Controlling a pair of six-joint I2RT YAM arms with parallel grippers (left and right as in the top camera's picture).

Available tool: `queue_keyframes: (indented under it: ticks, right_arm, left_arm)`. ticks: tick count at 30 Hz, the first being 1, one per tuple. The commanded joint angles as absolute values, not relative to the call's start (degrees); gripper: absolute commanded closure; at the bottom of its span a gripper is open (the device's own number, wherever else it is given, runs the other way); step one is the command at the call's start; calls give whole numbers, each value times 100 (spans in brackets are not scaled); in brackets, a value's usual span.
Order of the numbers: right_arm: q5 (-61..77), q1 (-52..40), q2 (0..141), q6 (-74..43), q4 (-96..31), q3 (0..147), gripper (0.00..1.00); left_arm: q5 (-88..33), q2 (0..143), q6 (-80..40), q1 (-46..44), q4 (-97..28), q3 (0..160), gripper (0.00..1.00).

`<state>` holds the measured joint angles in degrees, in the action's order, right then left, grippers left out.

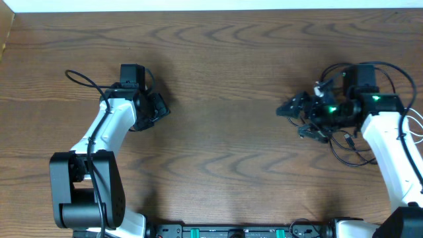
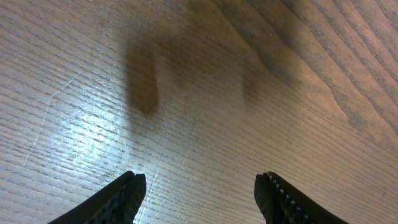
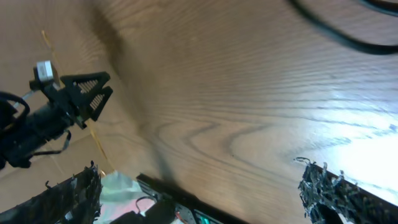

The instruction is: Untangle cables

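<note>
Table: a brown wooden table (image 1: 225, 73) with wavy lines in the wood.
Landmark: the right gripper (image 1: 294, 120). It sits on the right part of the table and points to the left.
Right gripper jaws: spread very wide. In the right wrist view (image 3: 205, 196) its two rough black fingers (image 3: 329, 196) stand far apart at the bottom corners. Nothing is pinched between them.
Black cables: a loose bunch of thin black cables (image 1: 336, 151) lies just behind the right gripper, around the right arm (image 1: 390, 152). Some loops lie flat on the wood beside the arm and some curl up over it. They cross and touch each other. I cannot tell how many there are.
One cable up close: in the right wrist view one black cable (image 3: 339, 38) bends over the wood. It is well apart from the right gripper's fingers.
White cord: a thin white cord (image 1: 418, 129) peeks in at the table's edge, behind the right gripper, past the right arm.
Left gripper: the left gripper (image 1: 157, 111) is well apart from the right gripper, on the other side of the table. The two point toward each other.
Left gripper jaws: spread apart. In the left wrist view (image 2: 199, 199) the two dark fingers (image 2: 118, 202) have only shiny wood between them. They hold nothing.
Left arm: the white and black left arm (image 1: 99, 132) is far from the right gripper and far from the bunch of cables.
</note>
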<state>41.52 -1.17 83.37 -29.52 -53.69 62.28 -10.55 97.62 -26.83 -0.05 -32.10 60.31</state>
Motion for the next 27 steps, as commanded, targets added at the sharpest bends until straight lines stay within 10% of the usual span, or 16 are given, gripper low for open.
queue_keyframes:
  ticks: [1, 27]
  right_arm:
    - [3870, -447, 8355, -3393, -5142, 6292, 1]
    - [1063, -1660, 8517, -4823, -4517, 6287, 1]
  left_arm:
    - [-1000, 9778, -2689, -10, -3225, 5979, 37]
    - [-1000, 9778, -2689, -10, -3227, 5979, 38]
